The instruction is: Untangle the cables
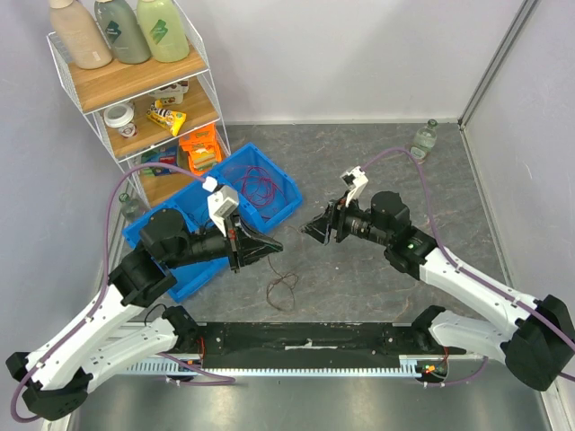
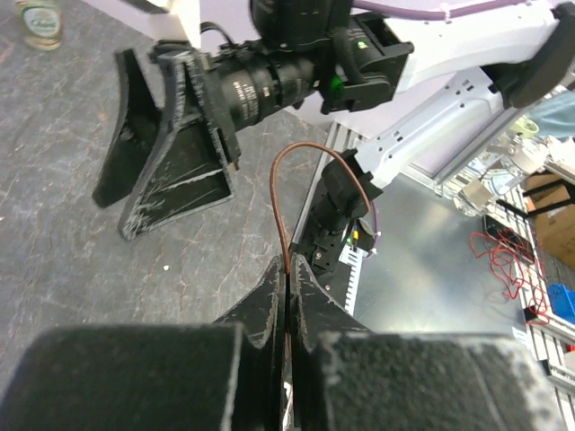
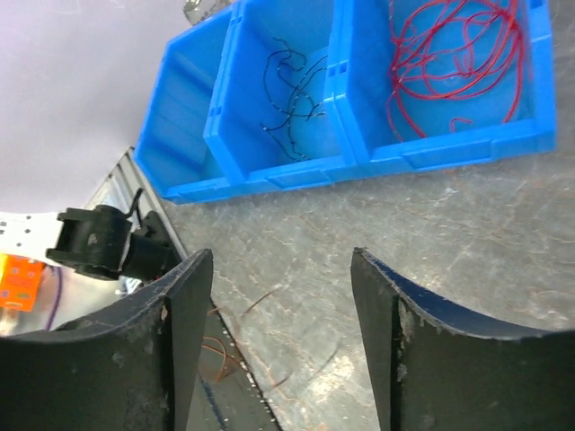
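My left gripper [image 1: 275,244] is shut on a thin brown-red cable [image 1: 284,287], which hangs from its tips in a small loop down to the grey floor. In the left wrist view the jaws [image 2: 289,266] pinch that cable [image 2: 278,180], which arcs up and away to the right. My right gripper [image 1: 307,230] is open and empty, facing the left one a short gap away; it shows too in the left wrist view [image 2: 153,184]. In the right wrist view its open fingers [image 3: 280,256] frame bare floor and bits of the brown cable [image 3: 259,301]. Red cables [image 3: 454,54] and black cables [image 3: 292,85] lie in separate compartments.
A blue compartment bin [image 1: 286,208] sits on the floor behind the left gripper. A wire shelf [image 1: 135,85] with bottles and packets stands at the back left. A small bottle [image 1: 424,138] stands at the back right corner. A black rail [image 1: 305,339] runs along the near edge.
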Controlling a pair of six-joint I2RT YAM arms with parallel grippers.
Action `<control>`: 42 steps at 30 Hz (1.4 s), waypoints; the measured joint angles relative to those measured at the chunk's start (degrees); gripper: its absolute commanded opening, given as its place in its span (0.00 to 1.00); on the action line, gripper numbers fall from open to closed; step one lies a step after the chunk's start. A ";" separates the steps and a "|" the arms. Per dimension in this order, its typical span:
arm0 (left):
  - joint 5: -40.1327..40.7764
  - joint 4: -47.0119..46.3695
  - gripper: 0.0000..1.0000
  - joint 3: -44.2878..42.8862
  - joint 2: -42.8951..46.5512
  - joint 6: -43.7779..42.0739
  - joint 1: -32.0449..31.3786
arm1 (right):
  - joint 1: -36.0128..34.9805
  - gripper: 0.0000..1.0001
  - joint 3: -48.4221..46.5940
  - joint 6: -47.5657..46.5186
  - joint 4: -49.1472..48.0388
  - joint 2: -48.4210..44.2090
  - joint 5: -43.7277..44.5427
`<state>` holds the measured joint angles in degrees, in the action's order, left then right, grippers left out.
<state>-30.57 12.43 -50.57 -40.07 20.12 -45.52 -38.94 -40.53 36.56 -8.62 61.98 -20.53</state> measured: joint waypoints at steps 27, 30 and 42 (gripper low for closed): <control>9.77 10.27 0.02 -8.76 -0.81 1.05 0.00 | -9.68 0.79 17.20 7.54 -19.41 8.74 -7.41; 9.84 10.29 0.02 -8.87 -0.87 1.05 0.00 | -13.07 0.73 17.27 9.66 -24.26 12.50 -6.32; 9.25 10.25 0.02 -11.13 -0.20 1.57 0.02 | -23.21 0.59 13.20 10.05 -26.99 22.08 5.35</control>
<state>-21.32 22.68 -61.69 -40.27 21.69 -45.50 -62.15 -27.33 46.61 -35.62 84.05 -15.18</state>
